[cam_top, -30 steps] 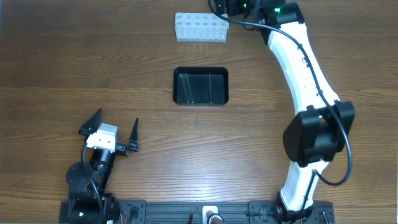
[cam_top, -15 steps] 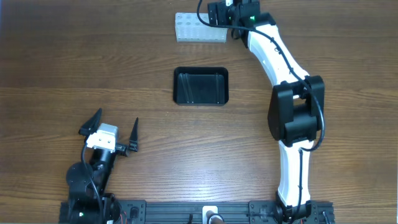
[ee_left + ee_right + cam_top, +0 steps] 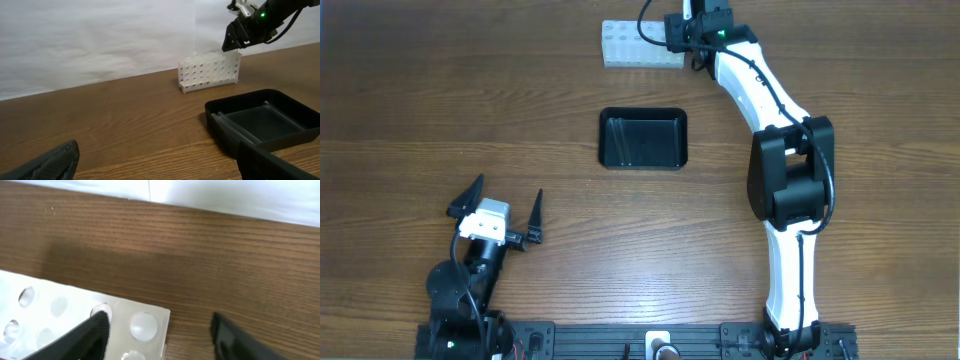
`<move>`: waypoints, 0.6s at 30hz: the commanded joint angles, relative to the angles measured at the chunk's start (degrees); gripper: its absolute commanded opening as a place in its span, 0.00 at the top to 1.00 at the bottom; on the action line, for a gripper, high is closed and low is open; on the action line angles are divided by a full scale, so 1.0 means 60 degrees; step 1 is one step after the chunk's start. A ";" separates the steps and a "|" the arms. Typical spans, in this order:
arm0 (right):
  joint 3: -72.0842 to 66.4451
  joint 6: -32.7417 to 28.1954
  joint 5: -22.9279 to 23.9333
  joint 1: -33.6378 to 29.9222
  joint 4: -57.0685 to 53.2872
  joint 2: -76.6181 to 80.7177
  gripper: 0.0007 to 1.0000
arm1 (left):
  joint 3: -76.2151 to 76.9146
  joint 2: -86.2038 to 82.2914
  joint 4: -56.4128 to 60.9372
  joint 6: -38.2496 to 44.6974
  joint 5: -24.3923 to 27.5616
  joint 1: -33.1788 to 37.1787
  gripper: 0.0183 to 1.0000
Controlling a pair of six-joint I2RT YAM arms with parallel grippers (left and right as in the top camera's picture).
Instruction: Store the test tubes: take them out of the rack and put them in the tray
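From above, the right gripper (image 3: 682,27) is hovering partly open and empty at the end of the white rack (image 3: 642,45), with the black tray (image 3: 643,138) lying near the rack and the left gripper (image 3: 507,192) gaping well away from it, while from the left wrist a white wall (image 3: 90,40) is rising behind the rack, and from the right wrist the wooden table (image 3: 225,260) is stretching beyond the rack's holes, whose tubes I cannot make out, so storing is, I judge, barely starting

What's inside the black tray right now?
On the tray's dark floor there are faint glassy lines, probably clear tubes lying flat; I cannot tell how many. In the left wrist view the tray's near wall covers part of the floor.
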 commanded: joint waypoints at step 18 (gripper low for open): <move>0.0004 0.0219 0.0073 0.0168 0.0306 0.0098 0.66 | -0.0051 -0.0051 -0.0011 0.0102 0.0120 0.0058 0.00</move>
